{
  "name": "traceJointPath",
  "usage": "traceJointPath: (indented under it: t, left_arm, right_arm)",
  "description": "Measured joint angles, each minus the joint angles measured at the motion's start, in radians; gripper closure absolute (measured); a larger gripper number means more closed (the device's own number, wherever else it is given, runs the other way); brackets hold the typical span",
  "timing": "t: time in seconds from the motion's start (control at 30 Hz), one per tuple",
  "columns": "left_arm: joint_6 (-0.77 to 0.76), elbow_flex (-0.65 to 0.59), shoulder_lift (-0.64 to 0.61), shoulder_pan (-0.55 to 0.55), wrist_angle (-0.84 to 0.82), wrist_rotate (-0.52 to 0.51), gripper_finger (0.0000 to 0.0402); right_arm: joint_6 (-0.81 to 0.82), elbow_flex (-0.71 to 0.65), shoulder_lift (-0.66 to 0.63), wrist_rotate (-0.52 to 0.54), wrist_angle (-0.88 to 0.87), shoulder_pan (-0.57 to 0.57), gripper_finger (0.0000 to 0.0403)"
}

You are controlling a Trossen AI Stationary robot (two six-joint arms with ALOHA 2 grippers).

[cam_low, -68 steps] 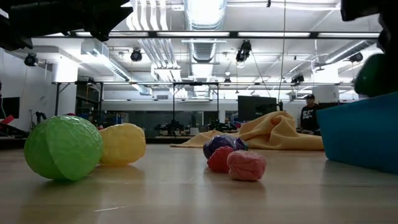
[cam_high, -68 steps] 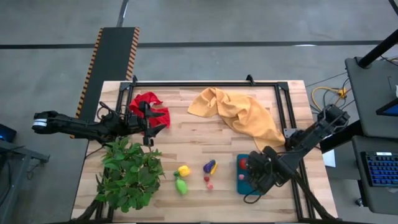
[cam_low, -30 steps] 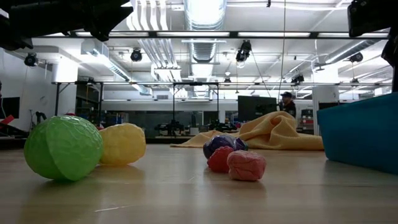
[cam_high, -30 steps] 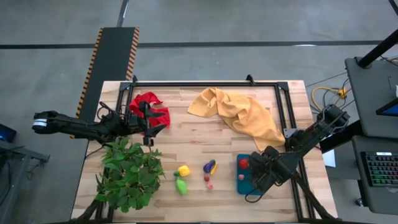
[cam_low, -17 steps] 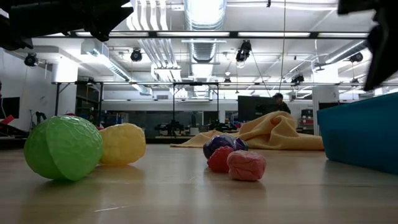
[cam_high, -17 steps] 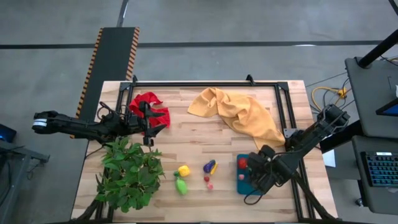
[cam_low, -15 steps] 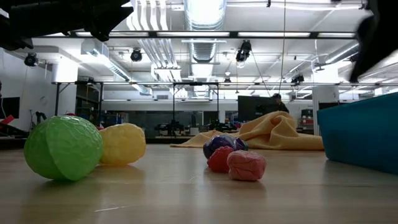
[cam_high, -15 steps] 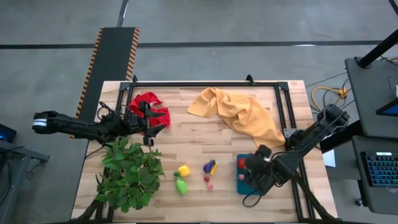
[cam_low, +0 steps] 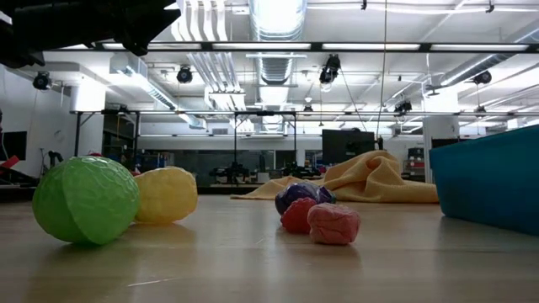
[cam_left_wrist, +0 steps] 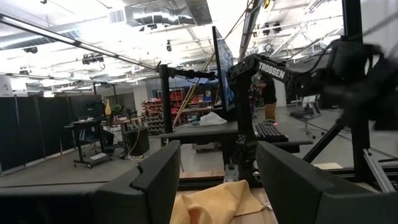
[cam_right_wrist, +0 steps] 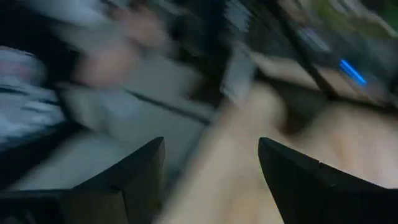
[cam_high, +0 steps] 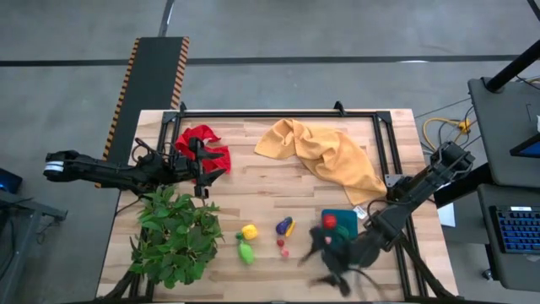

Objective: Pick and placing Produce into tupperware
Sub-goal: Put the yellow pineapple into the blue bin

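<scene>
- The right gripper (cam_high: 314, 251) is blurred in the high view, high over the worktop (cam_high: 253, 181) just off the tupperware's near-left corner. Its wrist view shows two dark fingers (cam_right_wrist: 140, 171) with a clear gap and nothing between them, so the jaws stand wide and empty.
- The tupperware (cam_high: 339, 217) sits toward the worktop's near right, with a red ball (cam_high: 329, 221) inside at its left end.
- The loose produce lies at about 9 o'clock from the right gripper, in a short row. The pink piece (cam_high: 285, 252) and red piece (cam_high: 280, 242) are nearest, and the purple piece (cam_high: 285, 226) is just beyond them at about 10 o'clock. The yellow piece (cam_high: 249, 231) and lime green piece (cam_high: 245, 252) are farther left.
- The purple piece's long axis appears to run from 1 to 7 o'clock in the high view; the lime green piece runs nearly 12 to 6.
- The left gripper (cam_high: 209, 173) waits well away, by the red cloth (cam_high: 203, 143) at the far left; its jaws are parted and empty.
- The right arm is clearly the nearer one, so my judgement is that the next pick is its job: a short reach leftward, most likely to the pink or red piece.
- The leafy plant (cam_high: 173, 236) stands left of the row and should not hinder that reach.
</scene>
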Motion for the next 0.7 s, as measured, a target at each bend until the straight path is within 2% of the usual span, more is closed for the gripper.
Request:
traceJointPath:
  t: [0.07,0.13,0.27,0.4,0.53,0.7]
  left_arm:
    - [0.000,0.001,0.000,0.000,0.000,0.000,0.0205]
    - [0.000,0.001,0.000,0.000,0.000,0.000,0.0205]
    - [0.000,-0.001,0.000,0.000,0.000,0.000,0.0205]
    - [0.000,-0.001,0.003,0.000,-0.001,0.000,0.0205]
    - [0.000,0.000,0.004,0.000,0.000,0.000,0.0205]
    - [0.003,0.001,0.008,0.000,0.000,0.000,0.0205]
  right_arm:
    - [-0.102,-0.004,-0.003,-0.126,0.109,0.000,0.0157]
    - [-0.165,-0.005,-0.023,-0.176,0.106,0.001,0.0163]
    - [-0.160,-0.036,-0.099,-0.158,-0.010,-0.023,0.0179]
    - [-0.117,-0.138,-0.228,-0.158,-0.043,-0.072,0.0197]
    - [-0.120,-0.286,-0.383,-0.148,0.024,-0.145,0.0215]
    - [-0.148,-0.475,-0.554,-0.174,0.178,-0.292,0.0236]
